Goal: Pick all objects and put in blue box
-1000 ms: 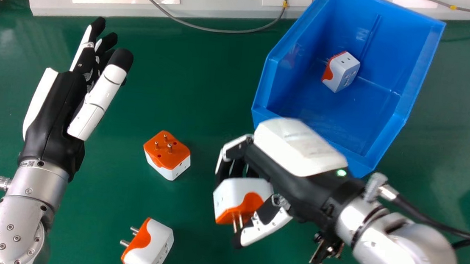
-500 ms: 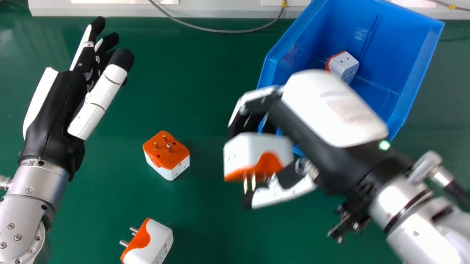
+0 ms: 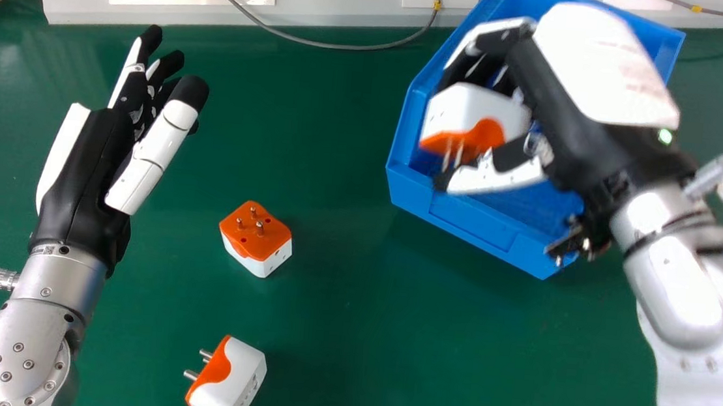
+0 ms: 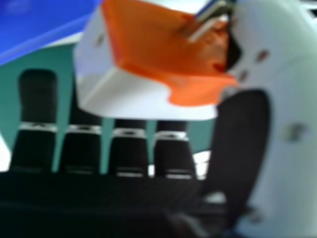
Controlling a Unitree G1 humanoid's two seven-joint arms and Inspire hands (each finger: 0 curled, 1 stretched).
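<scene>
Over the opening of the blue box (image 3: pixel 471 222), the right hand (image 3: pixel 556 105) grips a white and orange plug adapter (image 3: pixel 474 111) between its curled fingers and its thumb. The adapter's orange face and metal pins point toward the near side of the box, and its white body lies against the fingers. In the right hand view, the thumb (image 4: pixel 290 99) is beside the orange face, with part of the box beyond the adapter. Whether hand or adapter touches the box's inner walls, I cannot tell.

Left of the box and a little nearer than it, a second adapter (image 3: pixel 257 236) rests on the green table (image 3: pixel 335 358), orange face and pins upward. Farther out from the box, on its near left, a third adapter (image 3: pixel 231 381) lies on its side, pins pointing away from the box. Well apart from the box, on its left, the left hand (image 3: pixel 86 166) is open and empty, its fingers extended. Behind the box runs a pale wall trunking (image 3: pixel 326 13).
</scene>
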